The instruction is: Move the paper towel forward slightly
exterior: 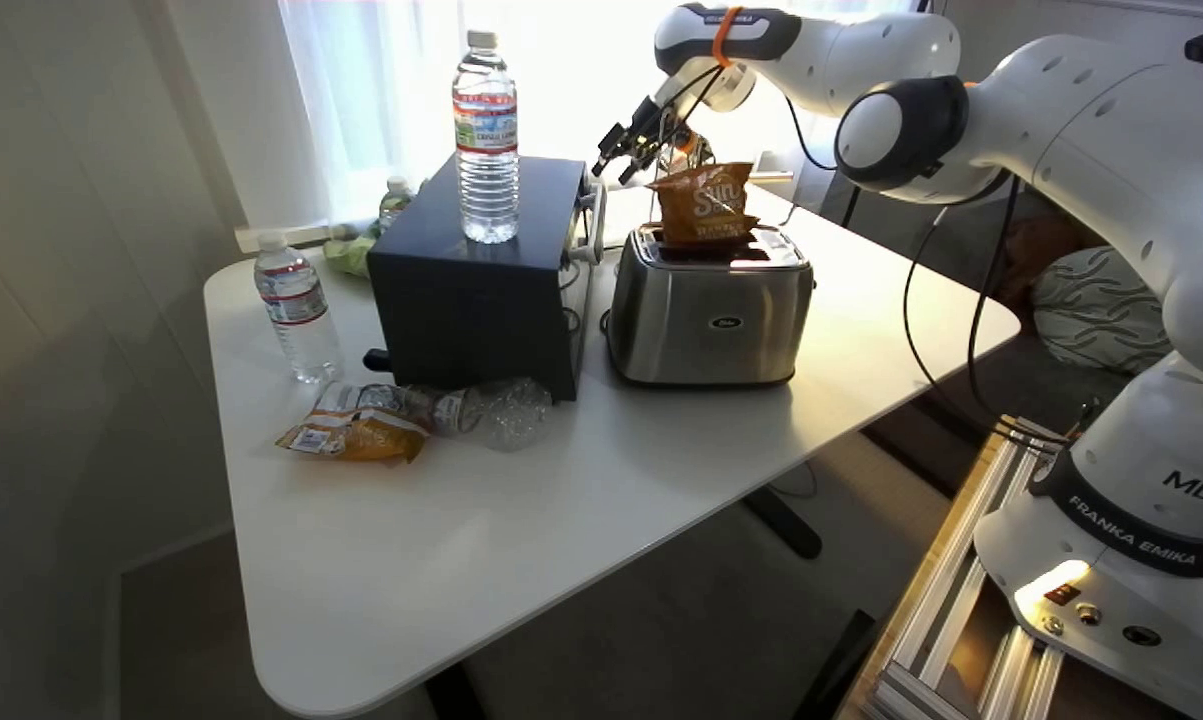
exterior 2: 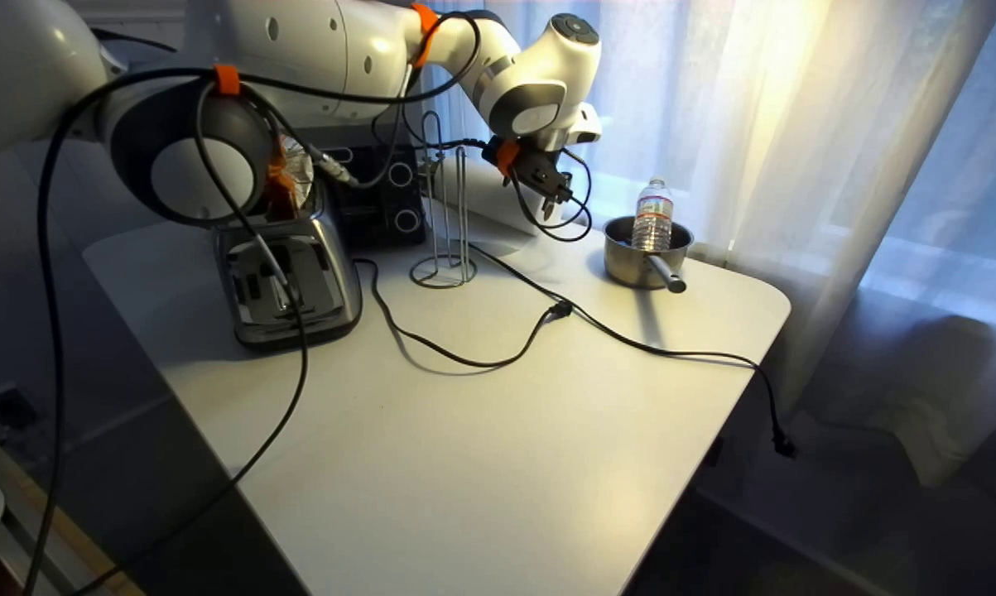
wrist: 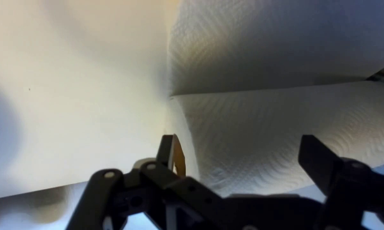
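The paper towel is a white embossed roll (wrist: 255, 118) lying on its side in the wrist view. A shaded stretch of the same white towel (wrist: 230, 41) lies beyond it, meeting it at a dark crease. The roll also shows in an exterior view (exterior 2: 498, 192), partly behind the wire stand. My gripper (wrist: 239, 143) is open above the roll, one finger near its end edge and the other over its side. Nothing is held. Whether a finger touches the towel, I cannot tell. The gripper also shows in both exterior views (exterior: 614, 168) (exterior 2: 551, 207).
A black toaster oven (exterior: 471, 320) carries a water bottle (exterior: 486, 140). A steel toaster (exterior: 711, 320) bears a chip bag (exterior: 706, 205). A wire stand (exterior 2: 444, 223), loose cords (exterior 2: 481, 362) and a pot (exterior 2: 634, 269) holding a bottle (exterior 2: 653, 215) stand near the gripper.
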You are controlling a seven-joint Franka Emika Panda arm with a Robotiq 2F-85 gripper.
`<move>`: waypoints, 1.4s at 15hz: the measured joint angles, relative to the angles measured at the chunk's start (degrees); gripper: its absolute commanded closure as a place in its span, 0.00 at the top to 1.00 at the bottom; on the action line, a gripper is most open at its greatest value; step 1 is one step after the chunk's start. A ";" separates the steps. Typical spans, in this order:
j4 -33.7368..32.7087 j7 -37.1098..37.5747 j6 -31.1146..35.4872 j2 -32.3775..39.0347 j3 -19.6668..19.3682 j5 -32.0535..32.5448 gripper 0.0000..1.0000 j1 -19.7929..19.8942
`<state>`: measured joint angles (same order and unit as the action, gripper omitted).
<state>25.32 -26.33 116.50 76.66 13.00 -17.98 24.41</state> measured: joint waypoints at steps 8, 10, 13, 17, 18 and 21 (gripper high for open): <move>0.06 1.49 15.15 1.76 2.03 -0.53 1.00 -0.72; 0.07 3.14 18.77 2.40 2.34 -0.58 1.00 -1.30; 0.09 5.24 23.72 3.49 2.40 -0.58 0.96 -2.46; 0.10 7.48 27.44 4.81 1.68 -0.26 0.78 -3.59; 0.10 7.99 27.69 5.03 1.30 -0.11 0.75 -3.78; 0.08 9.20 27.71 5.20 -0.03 0.37 0.72 -4.26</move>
<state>25.40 -17.14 144.21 81.86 12.97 -17.62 20.15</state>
